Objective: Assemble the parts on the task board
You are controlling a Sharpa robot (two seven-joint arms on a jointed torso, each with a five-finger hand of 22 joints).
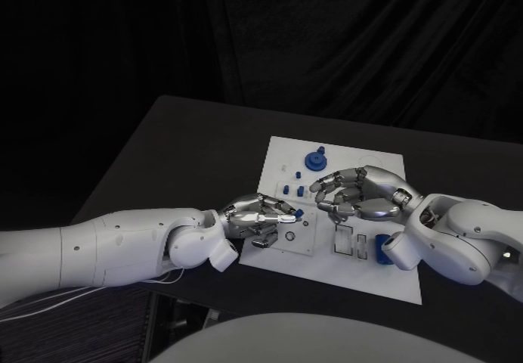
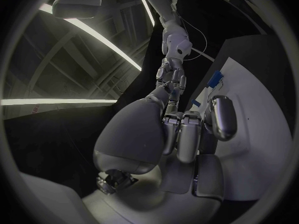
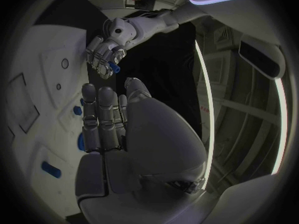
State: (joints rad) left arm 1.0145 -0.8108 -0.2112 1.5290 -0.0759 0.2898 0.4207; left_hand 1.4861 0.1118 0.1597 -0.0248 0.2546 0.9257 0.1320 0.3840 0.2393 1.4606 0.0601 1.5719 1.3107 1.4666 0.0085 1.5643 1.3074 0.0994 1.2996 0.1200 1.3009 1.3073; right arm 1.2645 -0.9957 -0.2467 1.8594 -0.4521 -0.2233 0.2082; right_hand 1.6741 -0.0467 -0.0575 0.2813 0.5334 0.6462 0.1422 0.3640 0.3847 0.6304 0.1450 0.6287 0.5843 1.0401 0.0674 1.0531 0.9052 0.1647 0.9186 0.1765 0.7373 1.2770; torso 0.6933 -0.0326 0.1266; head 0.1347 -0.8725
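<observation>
The black table [image 1: 185, 144] carries the white rectangular task board [image 1: 376, 276], and both white arms reach in over it, so the biggest risk is a bump: the two silver hands work close together above the board's middle, and a careless move by either could knock the other or push the board askew.

The left hand [image 1: 258, 218] hovers at the board's near-left edge with its fingers drawn in, pinching a small blue part [image 1: 298, 215] at its fingertips; the right wrist view shows the same blue piece [image 3: 112, 67] caught in those fingers. The hold looks slight. If the part is tilted in the pinch when it meets its seat, I judge it could jam or pop loose and roll off the board onto the table.

The right hand [image 1: 360, 193] sits over the board's centre with fingers curled downward. It holds nothing and merely hovers there. It covers part of the board, so it may hide a slot from the head camera.

Smaller things lie in harm's way. The blue gear-shaped piece [image 1: 316, 159] stands near the board's far edge, several little blue pegs [image 1: 292, 182] sit just beside the right hand's fingers, and a blue block [image 1: 384, 248] lies near the right wrist. A sweeping finger or wrist could scatter any of them.
</observation>
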